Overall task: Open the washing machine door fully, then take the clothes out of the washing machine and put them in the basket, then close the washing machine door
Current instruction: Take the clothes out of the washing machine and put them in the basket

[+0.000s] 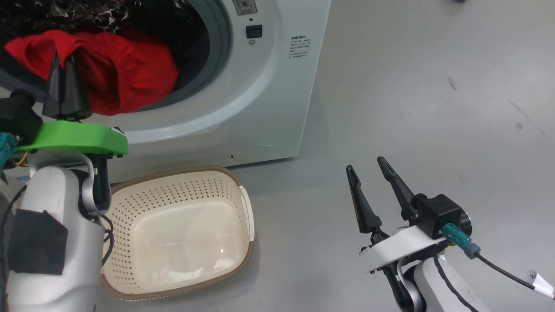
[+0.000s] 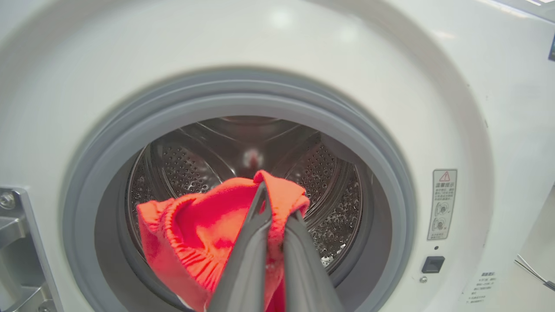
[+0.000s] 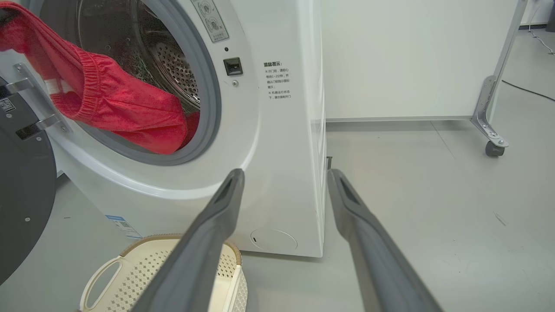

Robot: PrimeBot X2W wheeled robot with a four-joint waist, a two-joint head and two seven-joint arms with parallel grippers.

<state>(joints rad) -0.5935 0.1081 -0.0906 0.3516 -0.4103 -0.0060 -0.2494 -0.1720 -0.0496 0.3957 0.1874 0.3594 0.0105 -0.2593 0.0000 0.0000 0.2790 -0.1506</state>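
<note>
Right wrist view gives me the washing machine door (image 3: 21,195) swung open. My left gripper (image 1: 63,60), up at the mouth of the washing machine (image 1: 277,86), clamps red clothes (image 1: 125,69) hanging out; right gripper (image 1: 366,167) spread, empty, near the basket (image 1: 243,203).

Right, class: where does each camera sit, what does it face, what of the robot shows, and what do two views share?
Head view: on the head, looking down at the washing machine, basket and floor; left pincer shut on the red garment, right pincer open.
Left wrist view: on the left wrist, facing into the drum; its fingers pinch the garment.
Right wrist view: on the right wrist, low, facing the machine's front corner; its spread fingers show.
Shared: head and right wrist views both show the basket.
</note>
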